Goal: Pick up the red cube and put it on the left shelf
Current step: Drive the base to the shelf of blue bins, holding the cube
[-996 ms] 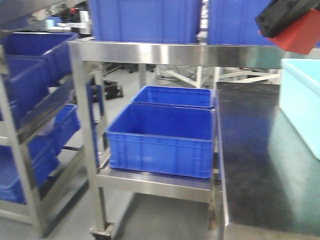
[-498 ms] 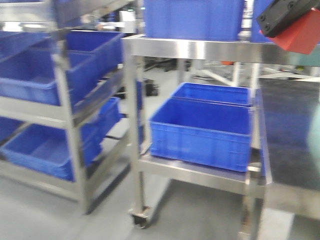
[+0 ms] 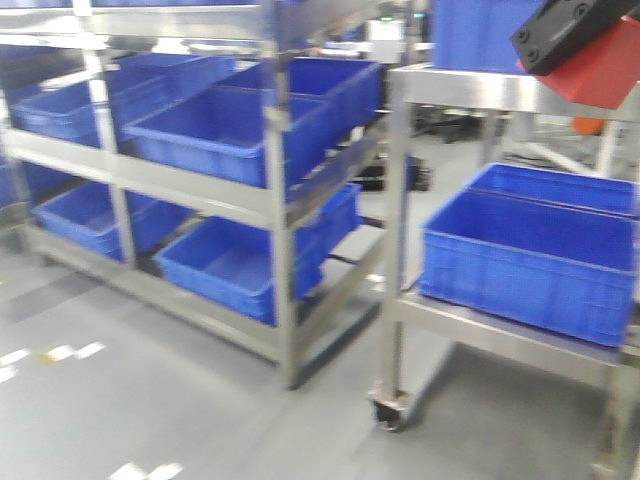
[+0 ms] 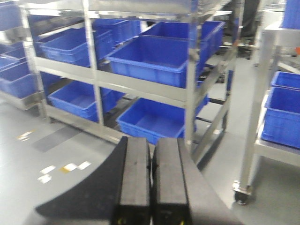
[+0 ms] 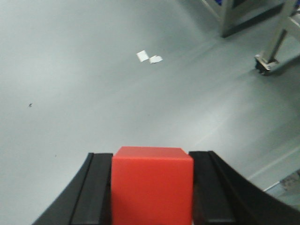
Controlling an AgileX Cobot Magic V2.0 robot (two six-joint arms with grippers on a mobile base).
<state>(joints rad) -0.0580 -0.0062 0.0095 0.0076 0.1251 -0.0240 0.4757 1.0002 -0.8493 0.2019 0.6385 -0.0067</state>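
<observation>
My right gripper (image 5: 151,187) is shut on the red cube (image 5: 152,185), held between its two black fingers above the grey floor. In the front view the red cube (image 3: 603,68) shows at the top right, under the black gripper body (image 3: 560,32). My left gripper (image 4: 151,178) is shut and empty, its fingers pressed together, pointing at the left shelf (image 4: 140,84). The left shelf (image 3: 200,195) is a steel rack with several blue bins on two levels, at left and centre of the front view.
A steel cart (image 3: 500,340) on castors stands at the right, with blue bins (image 3: 530,255) on its lower deck. Grey floor (image 3: 150,400) with white tape marks lies in front of the shelf. A cart castor (image 5: 265,63) shows in the right wrist view.
The front view has swung left: the cart slid to the right and the left shelf came into view. The dark table and pale bin left the frame. The red cube stays in my right gripper.
</observation>
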